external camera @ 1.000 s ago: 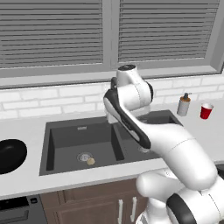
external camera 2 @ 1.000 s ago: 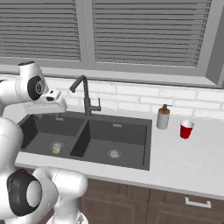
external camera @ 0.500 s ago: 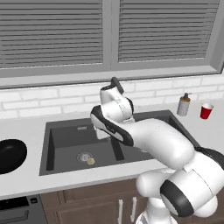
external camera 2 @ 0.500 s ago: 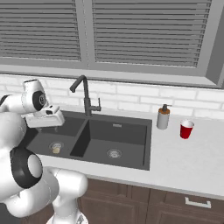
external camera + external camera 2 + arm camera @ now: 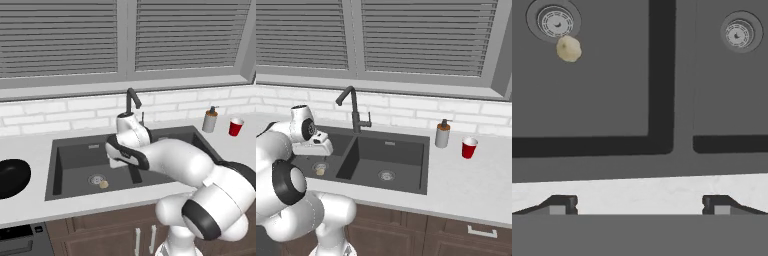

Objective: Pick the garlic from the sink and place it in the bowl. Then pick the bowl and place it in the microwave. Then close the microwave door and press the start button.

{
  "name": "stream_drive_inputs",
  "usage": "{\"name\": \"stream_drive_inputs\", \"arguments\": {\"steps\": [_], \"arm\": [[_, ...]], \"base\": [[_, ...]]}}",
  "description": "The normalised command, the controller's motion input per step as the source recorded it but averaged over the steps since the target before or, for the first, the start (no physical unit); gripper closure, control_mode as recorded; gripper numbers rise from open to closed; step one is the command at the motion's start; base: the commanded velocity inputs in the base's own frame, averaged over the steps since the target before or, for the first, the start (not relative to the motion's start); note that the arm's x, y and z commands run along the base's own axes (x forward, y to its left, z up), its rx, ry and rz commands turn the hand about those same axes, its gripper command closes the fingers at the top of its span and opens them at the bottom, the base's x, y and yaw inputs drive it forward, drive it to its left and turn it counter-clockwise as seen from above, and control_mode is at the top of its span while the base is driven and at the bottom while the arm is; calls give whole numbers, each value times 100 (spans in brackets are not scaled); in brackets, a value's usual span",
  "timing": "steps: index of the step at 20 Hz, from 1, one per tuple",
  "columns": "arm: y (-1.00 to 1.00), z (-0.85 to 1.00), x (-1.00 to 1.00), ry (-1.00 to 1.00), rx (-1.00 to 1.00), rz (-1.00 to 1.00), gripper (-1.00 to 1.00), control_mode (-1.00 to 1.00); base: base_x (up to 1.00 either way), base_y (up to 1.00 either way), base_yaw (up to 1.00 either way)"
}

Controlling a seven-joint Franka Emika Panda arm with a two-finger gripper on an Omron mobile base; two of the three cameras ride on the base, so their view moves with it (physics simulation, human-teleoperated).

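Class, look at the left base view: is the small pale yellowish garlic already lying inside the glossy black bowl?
No: the small pale yellowish garlic lies beside the drain in the dark grey sink, while the glossy black bowl sits apart on the counter.

I see my arm (image 5: 165, 160) folded low and forward, wrist bent down, gripper (image 5: 639, 205) pointing downward with its jaws spread wide, holding nothing.

We see a dark grey sink (image 5: 75, 150) with silvery round drains (image 5: 556, 22), and a pale yellowish-tan garlic (image 5: 568, 49). The bowl (image 5: 12, 177) is glossy black on a pale counter (image 5: 476, 182). A red cup (image 5: 469, 148), a black faucet (image 5: 353, 109), white brick-patterned tiles (image 5: 60, 117) and grey slatted blinds (image 5: 60, 40).
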Motion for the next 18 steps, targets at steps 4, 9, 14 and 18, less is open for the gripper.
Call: {"name": "stream_drive_inputs", "arguments": {"steps": [4,9,14,18], "arm": [[22,-22,19,0,3,-1,-100,-100],[34,-14,3,2,0,0,-100,-100],[5,-18,0,0,0,0,-100,-100],[3,-32,0,0,0,0,-100,-100]], "base": [[0,0,0],[0,0,0],[0,0,0],[0,0,0]]}}
